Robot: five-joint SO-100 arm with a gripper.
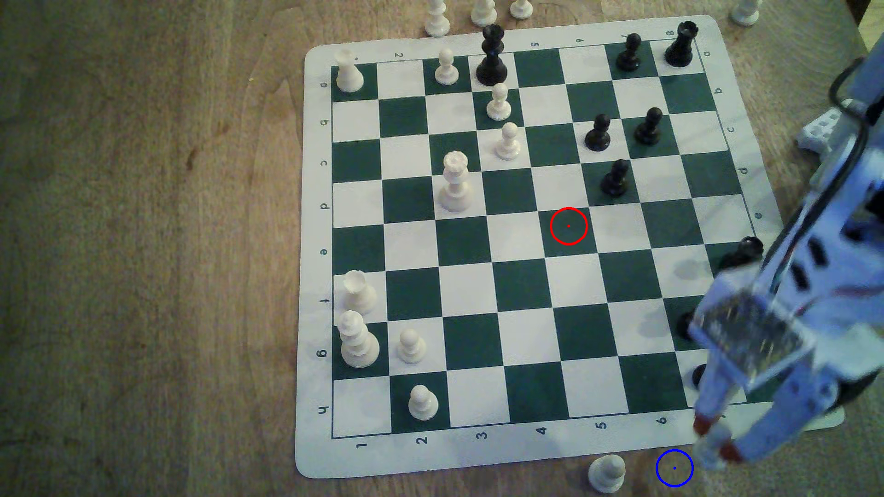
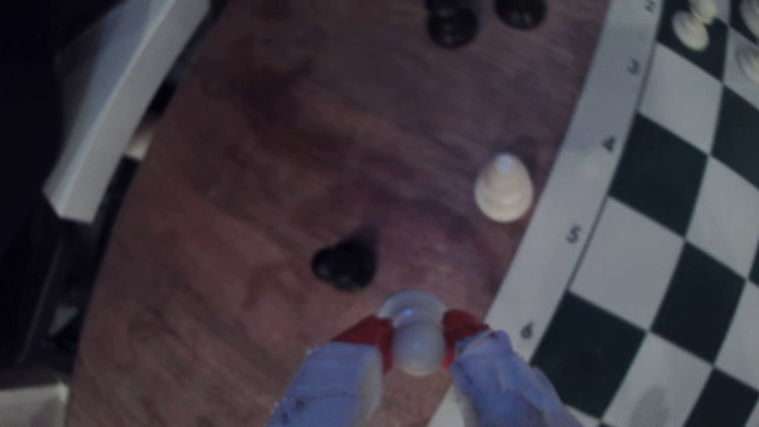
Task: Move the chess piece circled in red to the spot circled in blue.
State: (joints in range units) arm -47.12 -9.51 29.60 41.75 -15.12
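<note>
One white pawn (image 2: 419, 343) is in transit, pinched by its round head between the two red-tipped fingers (image 2: 371, 334) of the gripper (image 1: 715, 442). The carry step is nearly over: the red ring (image 1: 568, 226) on the chessboard (image 1: 521, 286) encloses a bare dark square, and the pawn hangs off the board's near edge, over the wooden table (image 1: 143, 239). In the exterior view it sits just to the right of the blue ring (image 1: 674, 468), close to it but not yet centred. Whether its base touches the wood cannot be told — the wrist view is blurred.

The jaws are closed only as far as the pawn's head allows, a narrow gap filled by the piece; they touch nothing else.

The next move probably calls for a short shift toward the exterior view's left, a gentle lowering until the base rests flat inside the ring, then release. Another white pawn (image 1: 606, 473) stands just beyond the ring on that side — overshoot could knock it.
</note>
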